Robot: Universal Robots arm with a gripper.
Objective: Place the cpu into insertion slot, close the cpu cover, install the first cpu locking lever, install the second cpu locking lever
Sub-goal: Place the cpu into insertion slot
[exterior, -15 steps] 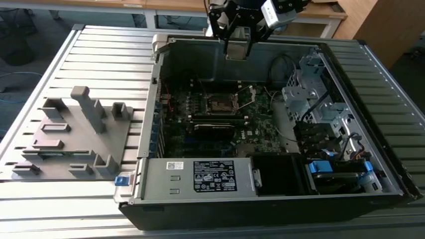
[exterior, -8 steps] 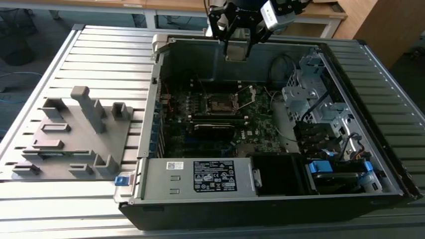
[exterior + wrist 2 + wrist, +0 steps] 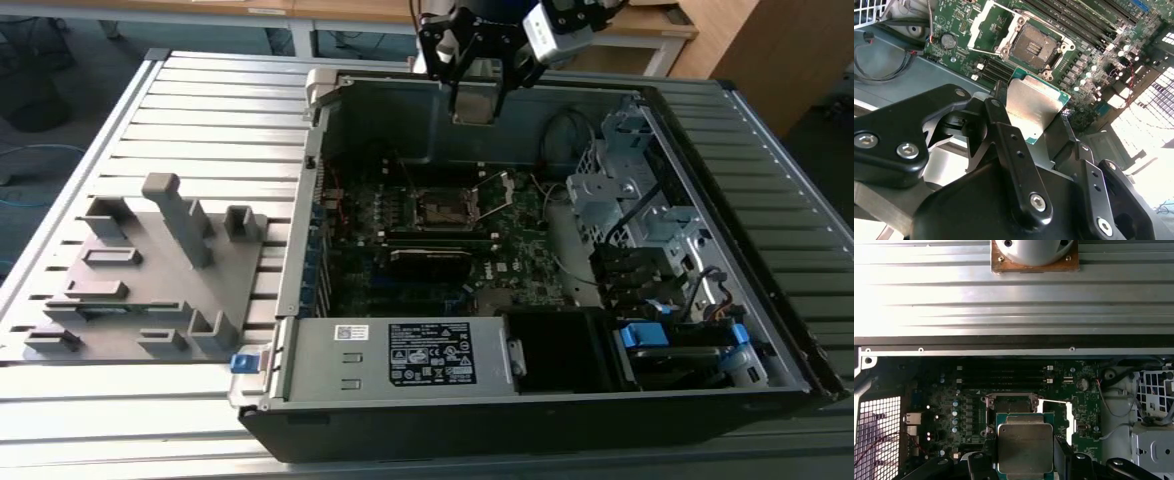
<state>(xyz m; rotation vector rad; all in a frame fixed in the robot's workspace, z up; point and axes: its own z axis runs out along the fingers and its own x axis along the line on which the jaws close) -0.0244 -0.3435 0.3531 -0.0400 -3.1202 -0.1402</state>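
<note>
Lying open on a ribbed metal table: a computer case, with a green motherboard on its floor, a grey power supply box bearing a black label along the wall nearest the exterior camera, and a silver drive cage toward the exterior view's right. Beside the case, on the exterior view's left, a grey moulded fixture with upright posts, plus a small blue tab at the case's corner. On the board, long black memory slots in parallel rows and a round coin battery.
</note>
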